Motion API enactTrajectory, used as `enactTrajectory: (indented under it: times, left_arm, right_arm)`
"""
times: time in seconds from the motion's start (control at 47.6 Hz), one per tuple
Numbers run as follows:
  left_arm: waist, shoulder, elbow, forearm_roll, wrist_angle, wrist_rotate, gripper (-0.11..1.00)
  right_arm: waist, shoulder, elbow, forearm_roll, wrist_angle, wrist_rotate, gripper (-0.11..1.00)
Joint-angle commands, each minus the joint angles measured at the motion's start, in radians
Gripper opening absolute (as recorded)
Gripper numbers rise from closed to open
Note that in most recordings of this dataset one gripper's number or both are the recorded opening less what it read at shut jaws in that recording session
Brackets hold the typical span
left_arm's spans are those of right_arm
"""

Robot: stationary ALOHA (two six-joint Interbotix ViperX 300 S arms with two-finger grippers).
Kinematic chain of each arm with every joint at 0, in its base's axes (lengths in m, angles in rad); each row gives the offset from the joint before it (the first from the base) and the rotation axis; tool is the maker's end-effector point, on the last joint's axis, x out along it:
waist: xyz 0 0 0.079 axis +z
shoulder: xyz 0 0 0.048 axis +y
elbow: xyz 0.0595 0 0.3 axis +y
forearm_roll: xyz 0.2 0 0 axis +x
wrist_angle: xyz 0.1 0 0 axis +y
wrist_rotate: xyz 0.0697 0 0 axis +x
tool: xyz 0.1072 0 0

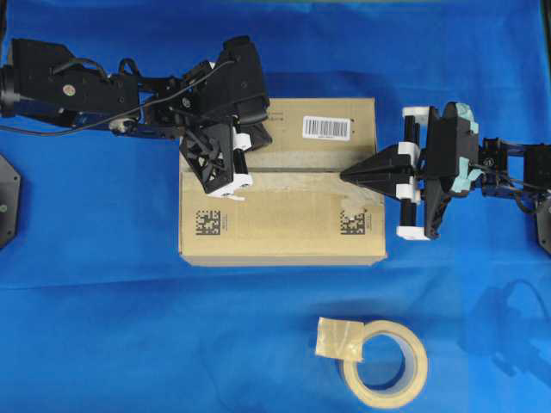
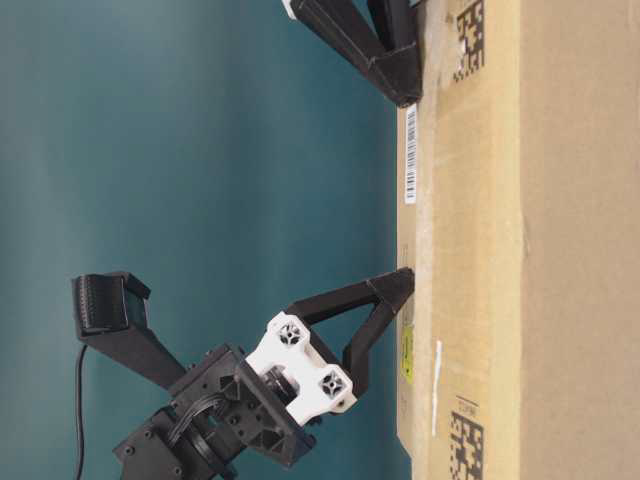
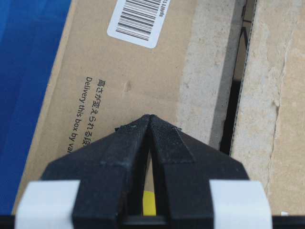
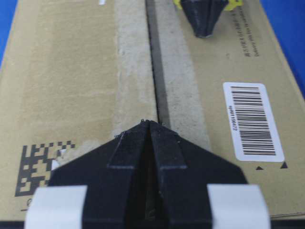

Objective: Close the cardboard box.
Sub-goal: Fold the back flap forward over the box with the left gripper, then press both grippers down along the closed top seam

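The cardboard box (image 1: 280, 215) lay on the blue-covered worktop (image 1: 103, 327), its top flaps folded down and meeting along a narrow dark seam (image 4: 153, 71) that ran lengthwise across the top. Pale strips where tape had been bordered the seam on both sides.

Markings on the box: a white barcode label (image 1: 327, 127) on the far flap, its small print too fine to read; two black square matrix codes (image 1: 207, 221) on the near flap, one toward each end. The left wrist view showed printed Japanese characters above the English line "Delivery this box by" (image 3: 81, 114), the remainder hidden by the gripper. A yellow sticker (image 4: 177, 4) was partly visible beneath the left gripper.

The left gripper (image 1: 232, 185) stood over the box's left end, fingers clenched to a point with nothing between them, tip on the far flap well away from the seam. The right gripper (image 1: 346, 175) reached in from the box's right end, likewise clenched and empty, tip resting at the seam.

A roll of beige tape (image 1: 385, 364) lay on the worktop in front of the box, well apart from it, with a loose folded end (image 1: 338, 338) on its left side.
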Motion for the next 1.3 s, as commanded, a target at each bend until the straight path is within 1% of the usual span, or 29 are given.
enactTrajectory:
  times: [0.0,0.315,0.546,0.84,0.945,1.05,1.282]
  left_arm:
    - [-0.008,-0.025,-0.003,-0.002,-0.015,0.0,0.0]
    - [-0.02,-0.026,0.006,-0.002,-0.044,0.0,0.0]
    - [-0.028,-0.034,0.021,-0.002,-0.064,0.0,0.0]
    - [-0.041,-0.072,0.086,-0.003,-0.147,0.0,0.0]
    - [-0.049,-0.1,0.13,-0.003,-0.213,0.0,0.0]
    - [-0.057,-0.14,0.192,-0.003,-0.308,0.003,0.0]
    - [-0.066,-0.275,0.385,-0.003,-0.568,0.009,0.0]
  right_arm:
    - [-0.006,-0.006,-0.012,0.002,-0.012,-0.002,0.0]
    - [-0.021,0.035,-0.014,0.005,-0.012,-0.002,0.0]
    - [-0.035,0.057,-0.008,0.034,-0.014,-0.002,0.0]
    - [-0.035,0.057,-0.002,0.035,-0.012,-0.002,0.0]
    - [-0.035,0.057,-0.002,0.035,-0.012,-0.002,0.0]
    - [-0.035,0.057,0.0,0.035,-0.012,-0.002,0.0]
    - [-0.035,0.057,0.0,0.035,-0.012,-0.002,0.0]
